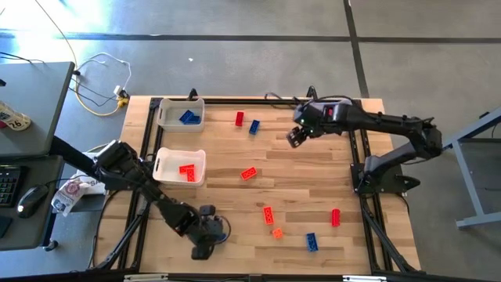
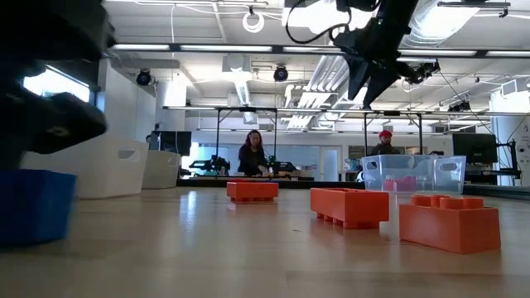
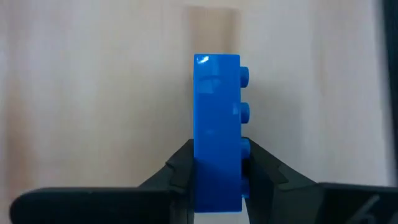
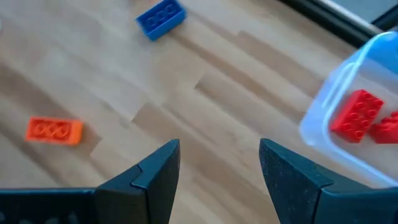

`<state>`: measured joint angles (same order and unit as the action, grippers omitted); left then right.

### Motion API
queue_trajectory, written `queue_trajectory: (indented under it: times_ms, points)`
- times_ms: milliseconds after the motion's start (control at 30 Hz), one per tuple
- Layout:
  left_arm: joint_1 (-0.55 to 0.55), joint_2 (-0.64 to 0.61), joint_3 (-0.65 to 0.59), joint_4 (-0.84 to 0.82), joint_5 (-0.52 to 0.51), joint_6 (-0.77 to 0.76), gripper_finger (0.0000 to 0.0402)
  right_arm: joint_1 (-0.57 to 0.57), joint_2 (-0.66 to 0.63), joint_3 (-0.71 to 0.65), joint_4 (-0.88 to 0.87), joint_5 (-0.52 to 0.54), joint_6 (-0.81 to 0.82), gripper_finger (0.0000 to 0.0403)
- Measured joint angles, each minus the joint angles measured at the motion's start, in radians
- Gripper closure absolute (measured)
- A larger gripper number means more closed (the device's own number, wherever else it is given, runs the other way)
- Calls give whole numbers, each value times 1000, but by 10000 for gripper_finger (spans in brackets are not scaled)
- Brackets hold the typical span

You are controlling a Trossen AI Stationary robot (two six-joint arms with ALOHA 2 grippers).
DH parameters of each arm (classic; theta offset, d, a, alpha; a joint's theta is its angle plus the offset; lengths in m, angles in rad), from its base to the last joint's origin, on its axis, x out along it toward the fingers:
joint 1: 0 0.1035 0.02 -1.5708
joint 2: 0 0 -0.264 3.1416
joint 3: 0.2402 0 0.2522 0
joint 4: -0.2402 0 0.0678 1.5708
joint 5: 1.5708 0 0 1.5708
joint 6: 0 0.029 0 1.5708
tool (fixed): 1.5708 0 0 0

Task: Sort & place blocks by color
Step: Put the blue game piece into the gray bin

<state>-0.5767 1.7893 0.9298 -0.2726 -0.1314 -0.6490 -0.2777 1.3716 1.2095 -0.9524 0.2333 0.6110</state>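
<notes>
Blue block [image 3: 216, 134] sits clamped on edge in the left gripper [image 3: 214, 171] at the worktop's [image 1: 313, 180] near edge — lift straight, keep it level, and carry it to the far bin [image 1: 168, 119] holding blue. Right gripper [image 4: 219, 163] hangs released, empty, above the far side.

The wooden table [image 1: 313, 196] is light planks with a black frame around the edge. Two white bins sit on the left side: the far bin [image 1: 181, 113] and the near bin [image 1: 180, 165]. Loose blocks are scattered over the rest: a red block [image 1: 239, 118] and a blue block [image 1: 254, 126] near the far edge, an orange-red one [image 1: 248, 174] mid-table, then another orange-red block [image 1: 268, 214], a small orange block [image 1: 277, 233], a red brick [image 1: 336, 217] and a blue brick [image 1: 311, 242] (all toward the near edge).
</notes>
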Motion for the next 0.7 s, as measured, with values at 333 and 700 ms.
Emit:
queue_trajectory:
  times_ms: [333, 700]
  points:
    - [146, -133, -2, -119, -35, 137, 335, 181, 0, -1, 2, -2, 88, 197]
    - [296, -387, -1, -306, -151, 262, 333, 339, 12, -1, 32, -90, 88, 197]
